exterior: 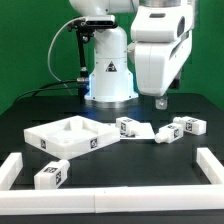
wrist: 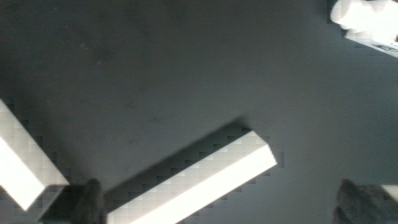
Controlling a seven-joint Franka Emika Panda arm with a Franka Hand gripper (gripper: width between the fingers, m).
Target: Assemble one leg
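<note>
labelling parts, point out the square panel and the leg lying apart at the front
square panel [exterior: 55, 145], exterior view, its front rim wall
front leg [exterior: 52, 176], exterior view, middle of its tagged face

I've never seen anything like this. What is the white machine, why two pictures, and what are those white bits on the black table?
The white machine is a robot arm; its tool, two pinching fingers, hangs above the table, open and holding nothing. One picture comes from a camera standing off the arm; the other from a camera on its wrist, looking down past the fingers. On the table lie furniture parts: a square panel, four small tagged legs, such as this leg, and long border bars along the edges.
</note>
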